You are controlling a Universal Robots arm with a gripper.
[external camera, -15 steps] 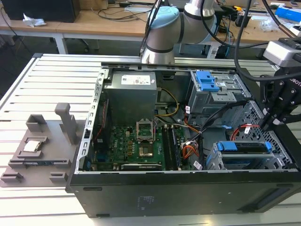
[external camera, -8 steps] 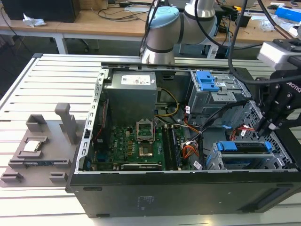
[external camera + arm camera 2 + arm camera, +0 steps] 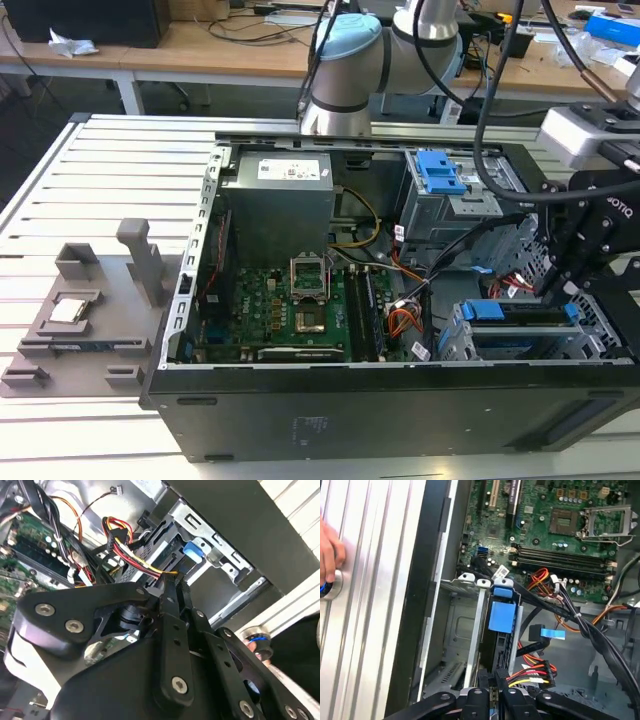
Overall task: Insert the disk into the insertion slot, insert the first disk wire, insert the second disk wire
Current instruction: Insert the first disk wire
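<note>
First wrist view, pincer (image 3: 494, 682) pressed together, just beside disk (image 3: 502, 616), inside insertion slot (image 3: 477, 630)

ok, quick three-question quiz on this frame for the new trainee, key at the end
1. True or false: the disk already sits in the insertion slot.
2. The gripper is nearest to: A) the motherboard, B) the red-yellow-black wire bundle, C) the grey fixture outside the case.
3. Fill in: the disk's carrier is coloured ____.
Key: 1 true; 2 B; 3 blue.
</note>
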